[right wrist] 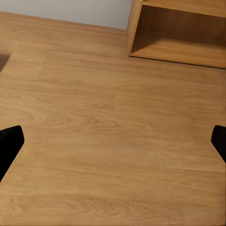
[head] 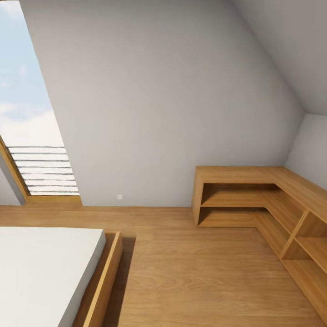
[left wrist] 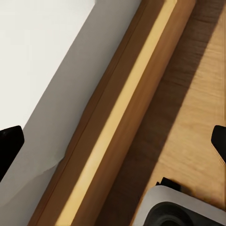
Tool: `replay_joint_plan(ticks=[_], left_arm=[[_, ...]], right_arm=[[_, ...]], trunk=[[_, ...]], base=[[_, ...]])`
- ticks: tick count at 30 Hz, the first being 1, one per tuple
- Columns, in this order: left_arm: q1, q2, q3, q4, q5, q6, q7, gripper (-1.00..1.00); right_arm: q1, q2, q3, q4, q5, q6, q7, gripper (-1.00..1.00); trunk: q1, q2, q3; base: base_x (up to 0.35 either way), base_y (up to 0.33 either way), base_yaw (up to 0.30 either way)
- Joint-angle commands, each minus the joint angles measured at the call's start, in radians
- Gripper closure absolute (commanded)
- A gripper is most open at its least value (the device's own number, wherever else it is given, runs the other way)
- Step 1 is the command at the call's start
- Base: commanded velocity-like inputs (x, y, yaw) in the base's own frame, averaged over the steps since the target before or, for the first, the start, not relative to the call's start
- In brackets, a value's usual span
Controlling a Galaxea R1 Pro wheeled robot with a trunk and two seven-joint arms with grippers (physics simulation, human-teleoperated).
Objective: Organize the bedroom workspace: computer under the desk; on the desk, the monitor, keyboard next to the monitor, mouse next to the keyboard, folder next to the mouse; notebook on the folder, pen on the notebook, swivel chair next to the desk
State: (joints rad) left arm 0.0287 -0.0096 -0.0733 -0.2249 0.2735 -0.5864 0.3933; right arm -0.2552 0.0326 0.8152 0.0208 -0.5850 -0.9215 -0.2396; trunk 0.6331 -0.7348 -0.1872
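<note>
- Left hand [left wrist: 113,139]: fingers spread wide, holding nothing, above the wooden bed frame [left wrist: 110,127] and white mattress [left wrist: 37,52].
- Right hand [right wrist: 113,141]: fingers spread wide, empty, over the light wood floor [right wrist: 108,122].
- Bed [head: 45,268] sits low at the left of the bedroom.
- L-shaped wooden shelf unit [head: 254,200] stands in the far right corner.
- Tall window reaches the floor at the left.
</note>
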Motion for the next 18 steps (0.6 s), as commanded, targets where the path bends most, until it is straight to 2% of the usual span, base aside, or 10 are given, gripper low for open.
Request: replay_joint_plan(ticks=[1, 18], left_arm=[[0.0, 0.0, -0.008, -0.002, 0.007, -0.001, 0.006, -1.0], [0.0, 0.0, -0.008, -0.002, 0.007, -0.001, 0.006, -1.0]], right_arm=[[-0.001, 0.001, 0.009, 0.002, -0.002, -0.002, -0.006, -1.0], [-0.001, 0.001, 0.009, 0.002, -0.002, -0.002, -0.006, -1.0]], trunk=[[0.001, -0.001, -0.001], [0.001, -0.001, -0.001]], base=[[0.29, 0.0, 0.0], [0.296, 0.0, 0.0]])
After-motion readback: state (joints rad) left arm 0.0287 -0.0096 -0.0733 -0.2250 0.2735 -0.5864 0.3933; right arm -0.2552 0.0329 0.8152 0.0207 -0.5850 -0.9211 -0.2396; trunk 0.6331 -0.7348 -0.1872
